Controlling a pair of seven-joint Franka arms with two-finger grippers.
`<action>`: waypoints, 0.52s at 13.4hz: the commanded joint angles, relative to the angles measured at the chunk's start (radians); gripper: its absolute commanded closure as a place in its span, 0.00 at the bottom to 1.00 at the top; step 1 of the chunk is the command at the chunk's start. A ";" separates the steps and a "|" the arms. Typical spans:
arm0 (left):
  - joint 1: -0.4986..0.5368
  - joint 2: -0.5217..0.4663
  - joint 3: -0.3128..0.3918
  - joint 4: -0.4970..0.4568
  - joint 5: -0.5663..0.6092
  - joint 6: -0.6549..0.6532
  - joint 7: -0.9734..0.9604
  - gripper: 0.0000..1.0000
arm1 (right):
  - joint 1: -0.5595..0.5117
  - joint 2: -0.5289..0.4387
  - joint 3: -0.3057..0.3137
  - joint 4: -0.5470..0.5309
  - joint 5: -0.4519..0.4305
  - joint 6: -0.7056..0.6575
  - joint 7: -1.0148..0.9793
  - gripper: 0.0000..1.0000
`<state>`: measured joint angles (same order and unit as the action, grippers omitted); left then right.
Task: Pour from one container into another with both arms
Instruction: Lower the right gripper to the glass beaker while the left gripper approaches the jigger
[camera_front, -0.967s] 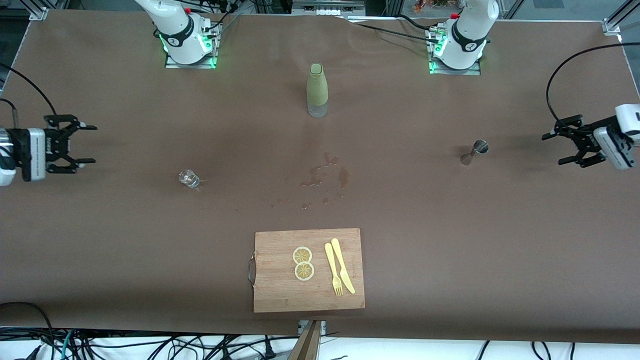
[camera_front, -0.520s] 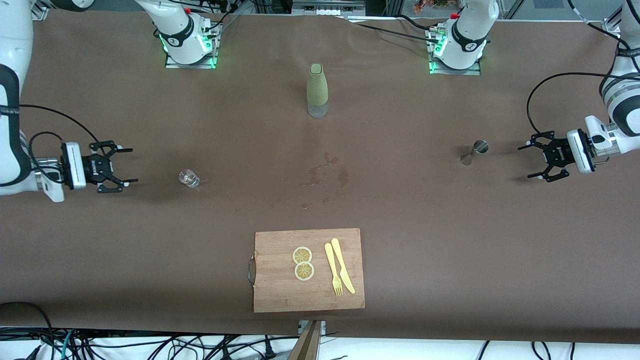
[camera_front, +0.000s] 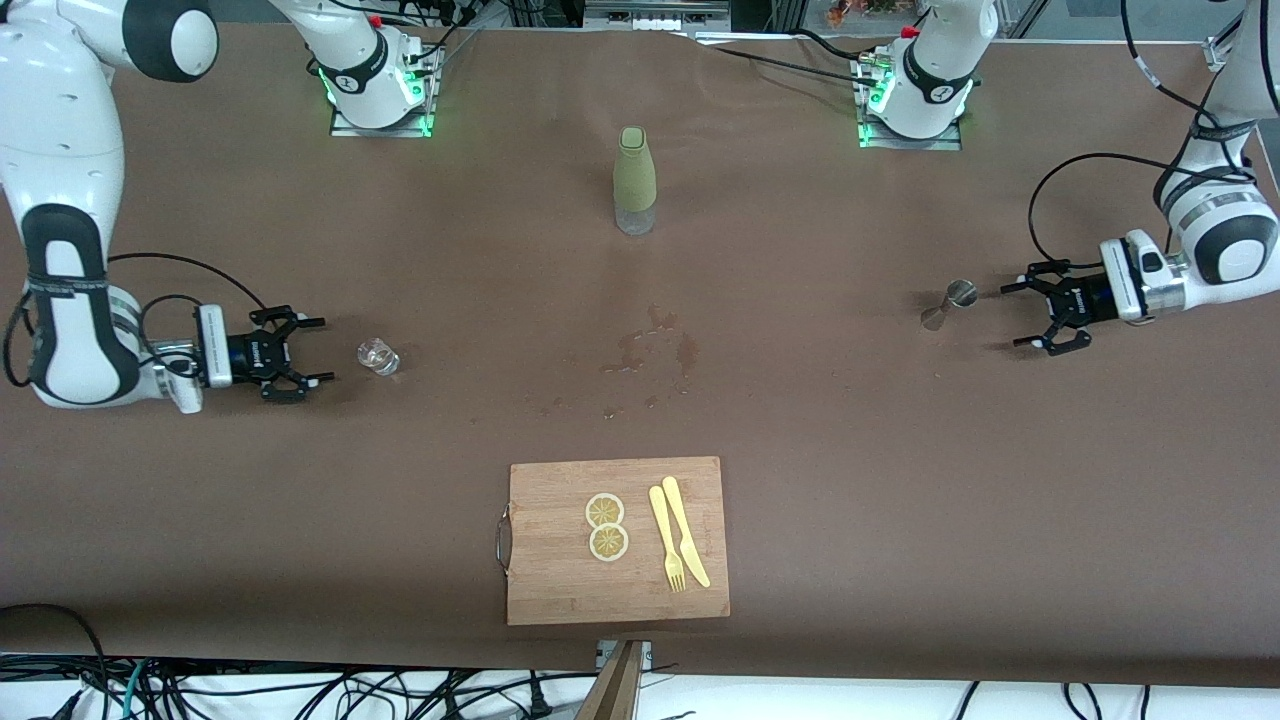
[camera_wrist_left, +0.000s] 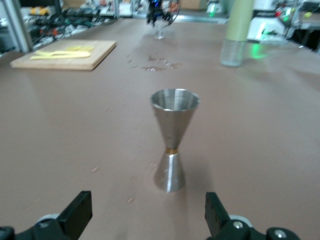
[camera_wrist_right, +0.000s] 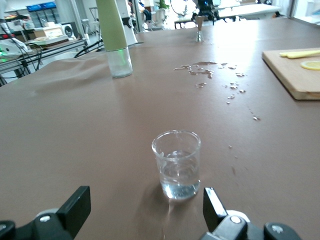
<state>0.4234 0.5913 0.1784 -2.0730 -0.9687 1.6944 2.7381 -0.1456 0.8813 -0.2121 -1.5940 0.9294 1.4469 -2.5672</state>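
From the front view, both arms are in the approach step: the right gripper sits low with its fingers apart just beside the glass cup toward the right arm's end of the table, and the left gripper is likewise spread near the jigger at the left arm's end. Nothing is held yet. The left wrist view shows the jigger upright and centred ahead of the open fingers, so the next move likely calls for a straight advance before closing on its narrow waist. The right wrist view shows the cup upright, partly filled, also centred. The brown table cover carries wet spots mid-table, a green bottle and a cutting board; lab clutter rings the room.
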 joint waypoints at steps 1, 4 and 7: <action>0.005 0.039 0.001 0.008 -0.030 -0.068 0.182 0.00 | 0.026 0.014 0.007 0.014 0.017 0.000 -0.033 0.00; 0.005 0.099 0.001 0.013 -0.030 -0.111 0.241 0.00 | 0.044 0.057 0.014 0.014 0.066 0.003 -0.063 0.00; -0.003 0.122 0.001 0.013 -0.031 -0.121 0.285 0.00 | 0.044 0.074 0.019 0.017 0.095 0.004 -0.067 0.00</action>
<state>0.4233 0.6783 0.1696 -2.0687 -0.9688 1.6037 2.7852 -0.0930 0.9378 -0.1967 -1.5928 0.9976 1.4510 -2.6159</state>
